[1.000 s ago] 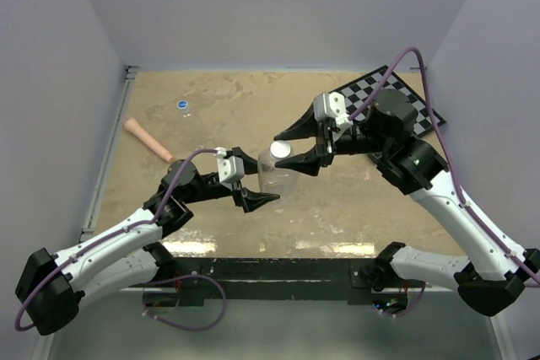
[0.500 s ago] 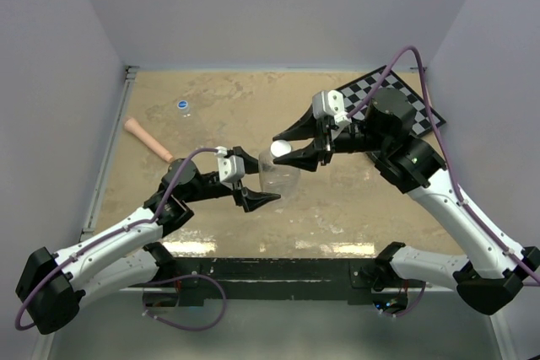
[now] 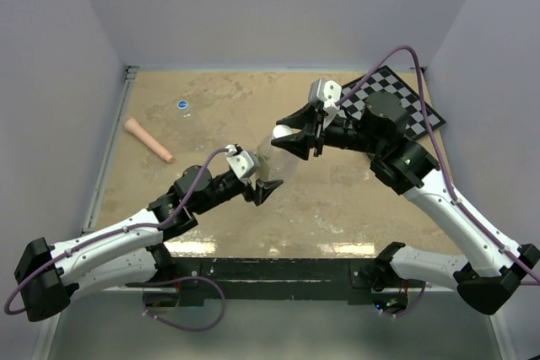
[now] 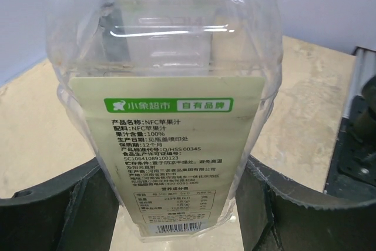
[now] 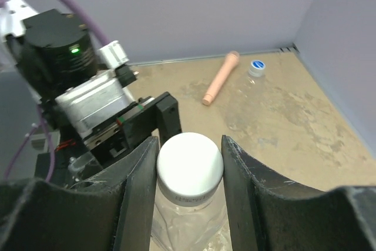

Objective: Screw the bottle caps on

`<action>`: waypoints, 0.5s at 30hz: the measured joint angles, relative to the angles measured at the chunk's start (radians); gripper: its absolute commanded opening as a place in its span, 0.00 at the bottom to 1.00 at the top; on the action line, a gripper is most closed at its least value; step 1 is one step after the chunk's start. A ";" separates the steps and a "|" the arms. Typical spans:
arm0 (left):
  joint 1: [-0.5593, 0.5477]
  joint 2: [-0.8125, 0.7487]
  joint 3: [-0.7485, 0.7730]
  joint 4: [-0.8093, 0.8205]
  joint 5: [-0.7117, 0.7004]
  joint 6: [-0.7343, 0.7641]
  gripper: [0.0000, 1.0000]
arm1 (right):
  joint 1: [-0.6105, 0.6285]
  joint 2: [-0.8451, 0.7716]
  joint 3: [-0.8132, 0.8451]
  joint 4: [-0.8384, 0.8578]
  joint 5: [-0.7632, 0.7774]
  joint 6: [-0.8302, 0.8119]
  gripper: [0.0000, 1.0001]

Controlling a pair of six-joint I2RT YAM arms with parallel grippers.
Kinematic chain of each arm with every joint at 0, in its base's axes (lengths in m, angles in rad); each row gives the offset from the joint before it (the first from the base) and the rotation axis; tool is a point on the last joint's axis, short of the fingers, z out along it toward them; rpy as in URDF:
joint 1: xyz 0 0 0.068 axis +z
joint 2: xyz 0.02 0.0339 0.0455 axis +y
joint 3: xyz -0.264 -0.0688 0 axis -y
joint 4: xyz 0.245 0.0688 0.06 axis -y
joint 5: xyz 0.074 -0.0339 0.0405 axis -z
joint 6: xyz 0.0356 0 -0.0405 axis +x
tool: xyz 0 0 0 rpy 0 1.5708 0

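Note:
The large clear bottle (image 4: 176,86), with a pale green label, stands between my left gripper's (image 4: 176,204) fingers (image 4: 88,210), which press its lower sides. In the top view my left gripper (image 3: 265,178) holds that bottle (image 3: 272,164) near the table's middle. The white cap (image 5: 189,161) sits on the bottle's neck, and my right gripper (image 5: 189,166) is shut on it, one finger against each side. From above, my right gripper (image 3: 293,137) surrounds the white cap (image 3: 282,133). The small bottle (image 3: 184,111) with the blue cap (image 3: 183,104) on it stands at the far left.
A pink cylindrical stick (image 3: 148,139) lies at the left, between the small bottle and my left arm. A black-and-white checkerboard (image 3: 396,94) lies at the far right under my right arm. Lilac walls close in the table on three sides.
My right gripper has closed onto the white cap and shifted slightly toward the back left. My left arm has swung forward and right, still holding the bottle.

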 measured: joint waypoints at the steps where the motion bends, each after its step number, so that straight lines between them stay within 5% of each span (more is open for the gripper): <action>1: -0.010 0.007 0.002 -0.004 -0.044 0.001 0.00 | 0.000 0.002 -0.010 0.010 0.031 0.013 0.00; 15: -0.123 0.262 0.027 0.190 -0.524 0.082 0.00 | 0.001 -0.004 -0.190 0.211 0.454 0.219 0.00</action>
